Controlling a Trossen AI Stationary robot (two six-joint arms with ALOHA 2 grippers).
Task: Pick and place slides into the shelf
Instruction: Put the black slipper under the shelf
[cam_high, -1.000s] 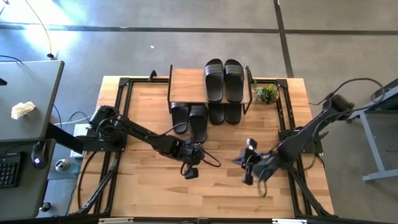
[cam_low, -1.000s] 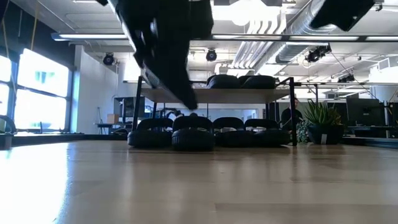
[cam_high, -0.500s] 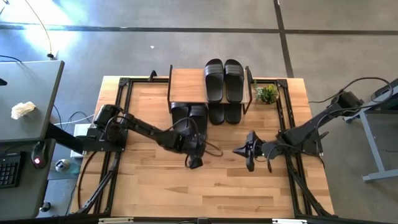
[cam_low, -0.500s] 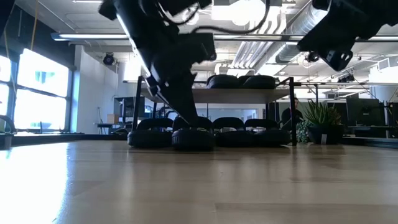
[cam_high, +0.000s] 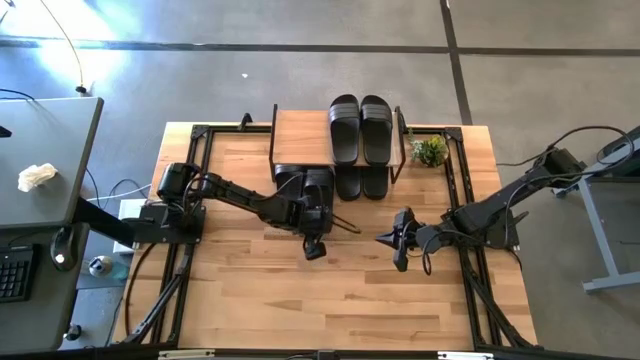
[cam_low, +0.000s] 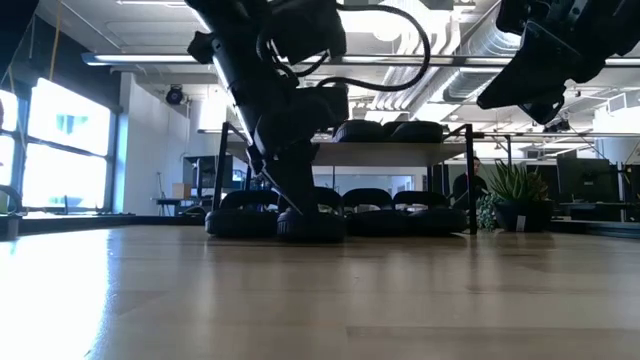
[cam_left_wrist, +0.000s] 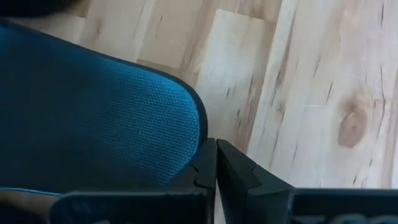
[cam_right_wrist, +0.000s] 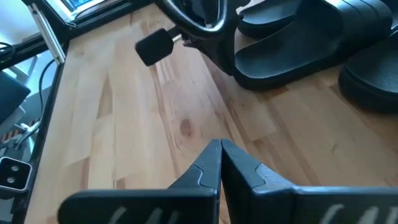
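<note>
The shelf (cam_high: 300, 135) stands at the table's far middle, its legs on the tabletop. Two black slides (cam_high: 360, 128) lie side by side on its top board. Two more (cam_high: 362, 182) rest under it on the right. Another pair (cam_high: 292, 182) lies under the left half, with near ends sticking out toward the table's near edge. My left gripper (cam_high: 308, 215) is shut at the near end of the right slide of that pair (cam_low: 310, 225). My right gripper (cam_high: 385, 240) is shut, hovering right of centre above bare wood. My left gripper (cam_left_wrist: 216, 163) is shut and comes down at a slant from the table's near-left side. The outer side of one finger (cam_left_wrist: 202, 168) lies against the slide's rounded near end (cam_left_wrist: 186, 118). That slide lies flat on the tabletop.
A small potted plant (cam_high: 430, 150) stands just right of the shelf. Black metal frames (cam_high: 195, 190) run along the table's left and right sides. Bare wood (cam_high: 340, 300) stretches across the table's near half. A desk (cam_high: 40, 160) stands off the left edge.
My left gripper has moved toward the far edge, up to the near end of the slide under the shelf's left half. My right gripper shifted toward the far edge early on, turned level, then held still. Both stayed shut.
</note>
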